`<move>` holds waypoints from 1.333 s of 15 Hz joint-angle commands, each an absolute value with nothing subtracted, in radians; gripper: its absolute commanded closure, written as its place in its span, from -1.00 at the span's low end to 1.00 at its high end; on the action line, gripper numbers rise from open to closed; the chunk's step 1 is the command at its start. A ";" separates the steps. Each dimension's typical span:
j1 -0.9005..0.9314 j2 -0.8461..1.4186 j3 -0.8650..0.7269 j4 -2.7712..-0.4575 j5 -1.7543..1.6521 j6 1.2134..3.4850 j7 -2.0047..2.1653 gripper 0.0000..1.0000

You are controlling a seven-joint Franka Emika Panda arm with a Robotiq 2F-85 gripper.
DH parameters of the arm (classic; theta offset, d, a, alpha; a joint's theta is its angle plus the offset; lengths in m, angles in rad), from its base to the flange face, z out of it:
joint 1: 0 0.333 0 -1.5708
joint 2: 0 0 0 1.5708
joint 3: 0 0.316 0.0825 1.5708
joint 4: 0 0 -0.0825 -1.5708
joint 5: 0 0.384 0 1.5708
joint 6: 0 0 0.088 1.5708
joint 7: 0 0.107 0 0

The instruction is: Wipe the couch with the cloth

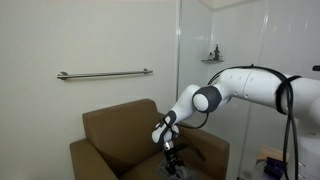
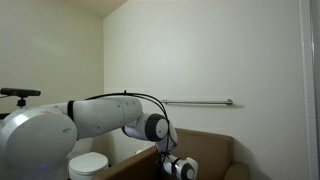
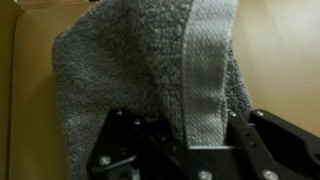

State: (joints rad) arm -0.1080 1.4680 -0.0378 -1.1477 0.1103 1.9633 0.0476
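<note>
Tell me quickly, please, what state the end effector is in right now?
End effector: closed, holding the grey cloth.

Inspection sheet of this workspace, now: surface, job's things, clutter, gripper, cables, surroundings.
Surface: couch, tan-brown upholstery, no marks visible at this size.
Job's things: cloth, grey, one end clamped in the jaws.
Clutter: nothing seen.
Grippers: gripper shut on the cloth, low over the couch seat.
Cables: black cable hanging beside the arm.
Surroundings: grab bar on the pale wall; small shelf holding items too small to identify.
</note>
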 commanded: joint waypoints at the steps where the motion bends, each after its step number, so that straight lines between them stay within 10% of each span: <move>1: -0.139 1.468 0.035 -1.169 0.139 2.012 -0.013 0.92; 20: -0.049 1.473 0.048 -1.133 0.141 1.977 -0.031 0.92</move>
